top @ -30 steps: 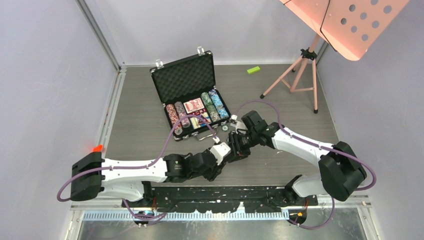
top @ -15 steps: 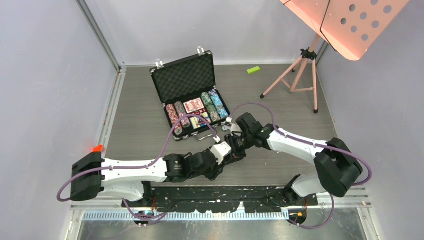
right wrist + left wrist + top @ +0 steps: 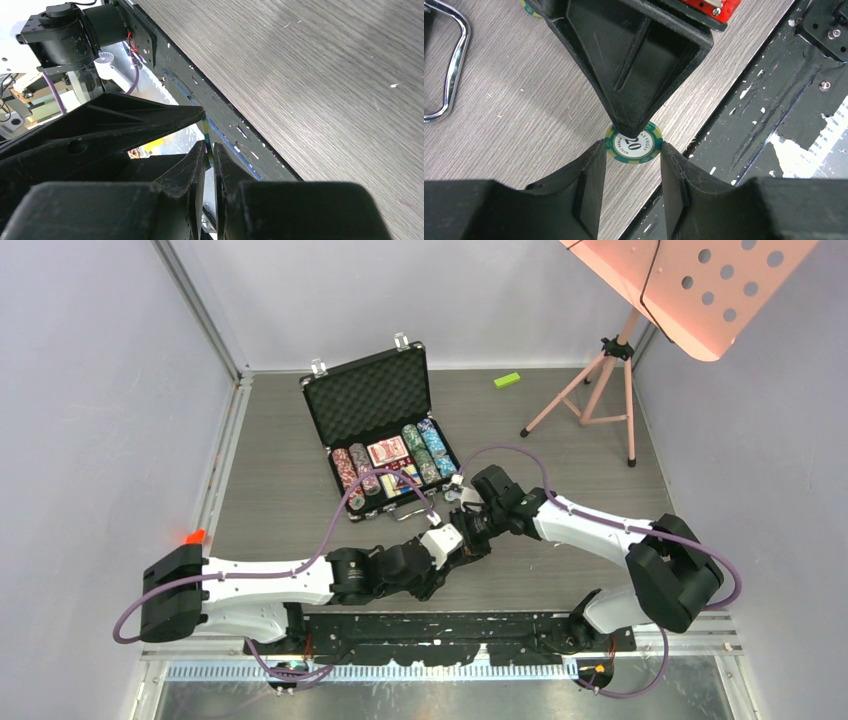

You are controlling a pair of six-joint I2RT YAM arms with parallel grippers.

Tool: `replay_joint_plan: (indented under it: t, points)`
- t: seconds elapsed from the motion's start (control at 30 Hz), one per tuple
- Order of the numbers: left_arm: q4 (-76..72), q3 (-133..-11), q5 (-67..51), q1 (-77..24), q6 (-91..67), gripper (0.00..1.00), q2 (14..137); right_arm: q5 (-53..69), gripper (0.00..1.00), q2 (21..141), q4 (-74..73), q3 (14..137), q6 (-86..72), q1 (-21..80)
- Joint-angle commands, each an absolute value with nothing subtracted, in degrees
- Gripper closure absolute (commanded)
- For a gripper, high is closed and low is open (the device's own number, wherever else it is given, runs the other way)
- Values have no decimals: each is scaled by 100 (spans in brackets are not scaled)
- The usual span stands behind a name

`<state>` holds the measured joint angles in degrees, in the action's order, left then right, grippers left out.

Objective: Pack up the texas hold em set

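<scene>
The black briefcase (image 3: 372, 400) stands open at the back with chip rows (image 3: 428, 452) and red-backed cards (image 3: 388, 450) in its tray. A green and yellow "20" poker chip (image 3: 638, 148) hangs over the table's near edge. My left gripper (image 3: 633, 150) touches its rim on both sides with its fingertips. My right gripper (image 3: 210, 150) is shut on the chip's faces, seen edge-on (image 3: 206, 131); one right finger (image 3: 634, 75) covers the chip's top. The two grippers meet in the top view (image 3: 472, 536). No dice show.
The case's silver handle (image 3: 449, 75) lies at the left. Another loose chip (image 3: 527, 7) sits beyond the right finger. A small green block (image 3: 507, 380) and a pink tripod stand (image 3: 600, 390) stand at the back right. The black base plate (image 3: 774, 100) borders the table.
My right arm has shifted slightly left, its gripper still beside the left gripper. The left arm has barely moved. Little differs over the last half second.
</scene>
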<state>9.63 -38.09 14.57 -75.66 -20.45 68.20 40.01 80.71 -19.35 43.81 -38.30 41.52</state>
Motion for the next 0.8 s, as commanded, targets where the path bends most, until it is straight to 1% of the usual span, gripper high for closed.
replay_joint_plan:
  t: [0.0, 0.37, 0.53, 0.7, 0.73, 0.77]
  points:
    - [549, -3807, 1598, -7564, -1951, 94, 6569, 4115, 84, 8132, -1730, 4496, -3902, 4184]
    - [480, -3736, 1717, -7559, -1934, 94, 6486, 4171, 86, 8205, -1730, 4527, -3902, 4186]
    - [459, -3718, 1732, -7566, -1916, 94, 6463, 4184, 80, 8220, -1731, 4525, -3898, 4201]
    - [466, -3727, 1723, -7563, -1907, 94, 6459, 4175, 79, 8237, -1724, 4521, -3894, 4201]
    - [466, -3727, 1723, -7566, -1907, 94, 6447, 4179, 82, 8240, -1723, 4519, -3894, 4201]
    - [461, -3729, 1723, -7566, -1907, 94, 6450, 4176, 87, 8238, -1723, 4518, -3900, 4206]
